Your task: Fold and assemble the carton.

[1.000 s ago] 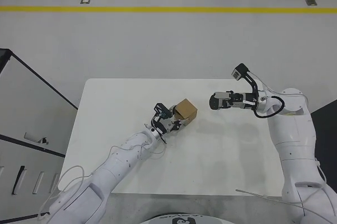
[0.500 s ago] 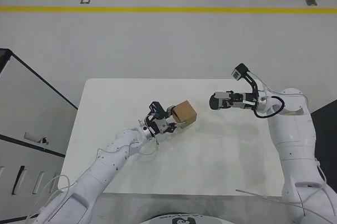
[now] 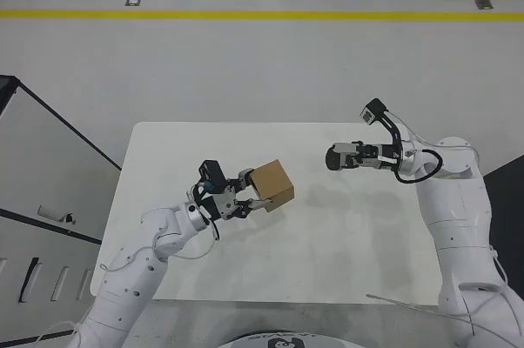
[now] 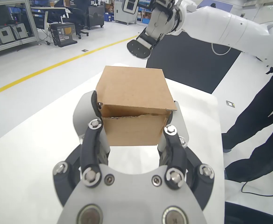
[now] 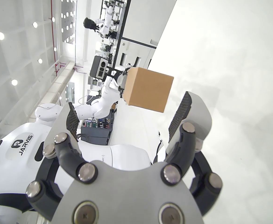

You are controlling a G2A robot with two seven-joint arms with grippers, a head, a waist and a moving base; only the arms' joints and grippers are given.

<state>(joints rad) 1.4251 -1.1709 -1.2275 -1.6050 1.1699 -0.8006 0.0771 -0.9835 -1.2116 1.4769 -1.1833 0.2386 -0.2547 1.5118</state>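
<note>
Well, the left gripper [image 3: 247, 203] is clamped on the brown carton [image 3: 272, 184] at mid-frame, over the white table [image 3: 358, 252]. The right gripper [image 3: 332, 157], jaws apart, hangs further right.

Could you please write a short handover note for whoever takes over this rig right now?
Left gripper: shut on the carton, holding it tilted and, as it appears, lifted off the table near its middle.
Right gripper: open and empty, above the table beside the carton, apart from it.
Done: the carton is folded into a box shape.
Left: the side facing the left wrist camera shows a flap with a gap along its edge. It probably needs pressing shut, perhaps with the right gripper, before the carton is set down.
</note>
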